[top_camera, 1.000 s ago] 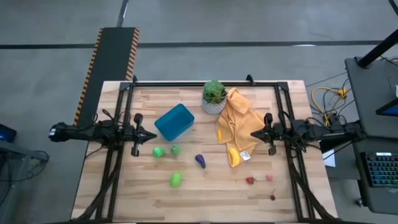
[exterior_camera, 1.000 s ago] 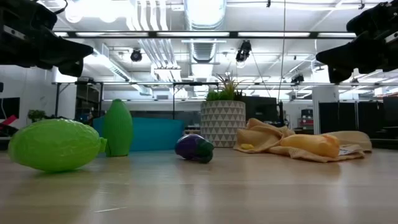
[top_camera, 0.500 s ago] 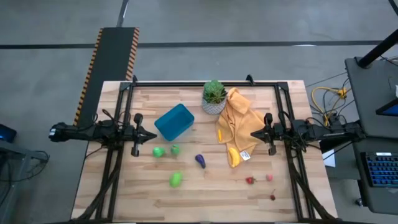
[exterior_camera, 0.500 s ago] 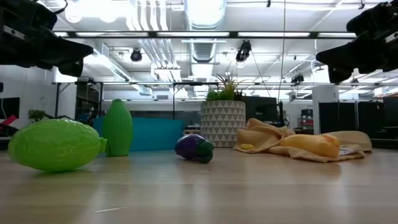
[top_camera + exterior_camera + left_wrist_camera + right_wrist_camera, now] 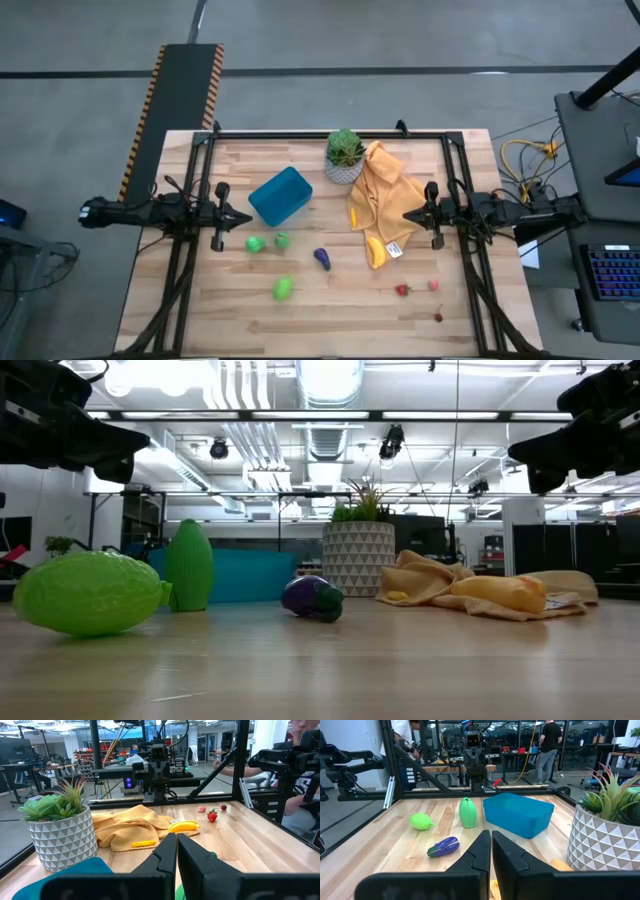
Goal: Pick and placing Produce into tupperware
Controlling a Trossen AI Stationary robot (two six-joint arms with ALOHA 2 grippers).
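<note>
at the bench's two side edges the left end effector (image 5: 247, 217) and right end effector (image 5: 408, 215) hover with fingers pressed together, nothing picked. the eggplant (image 5: 322, 259) lies mid-bench, apart from the blue tupperware (image 5: 280, 196), its long axis diagonal. best to spread the fingers and close across that axis.

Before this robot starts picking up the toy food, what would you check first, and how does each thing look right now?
1. Blue container open and upright: ok.
2. Container empty: ok; nothing shows inside from above.
3. Left gripper free: ok, fingers shut on nothing, beside the container.
4. Right gripper free: ok, shut, over the yellow cloth.
5. Eggplant reachable: ok, lying alone on bare wood.
6. Banana clear: not ok, it touches the cloth edge.
</note>
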